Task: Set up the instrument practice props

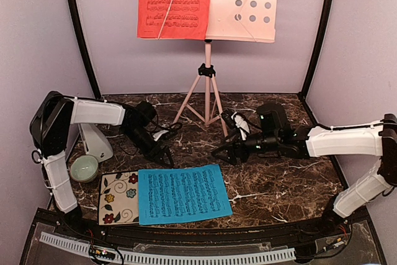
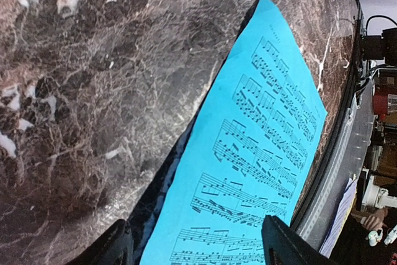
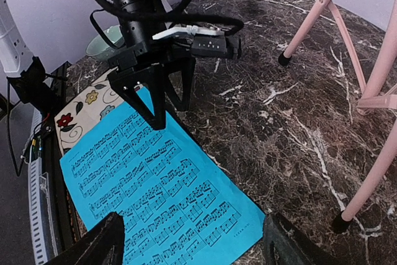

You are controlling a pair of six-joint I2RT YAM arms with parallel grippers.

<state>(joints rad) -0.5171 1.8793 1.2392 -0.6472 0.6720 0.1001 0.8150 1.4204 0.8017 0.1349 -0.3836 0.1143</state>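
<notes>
The pale pink music stand (image 1: 207,85) stands at the back, its perforated desk (image 1: 248,1) up high. A red sheet (image 1: 175,1) rests on the desk's left half. The blue sheet (image 1: 183,193) (image 2: 260,134) (image 3: 155,190) lies flat near the front edge. A white pyramid metronome (image 1: 97,142) sits at the left, partly behind my left arm. My left gripper (image 1: 166,158) (image 2: 198,243) (image 3: 172,111) hangs open just above the blue sheet's far left corner. My right gripper (image 1: 223,153) (image 3: 193,243) is open too, over the sheet's far right corner, holding nothing.
A pale green bowl (image 1: 84,167) (image 3: 102,44) sits at the left, in front of the metronome. A floral tile (image 1: 118,198) (image 3: 80,107) lies partly under the blue sheet's left edge. The stand's tripod legs (image 3: 372,60) spread close behind my right gripper. Purple walls enclose the table.
</notes>
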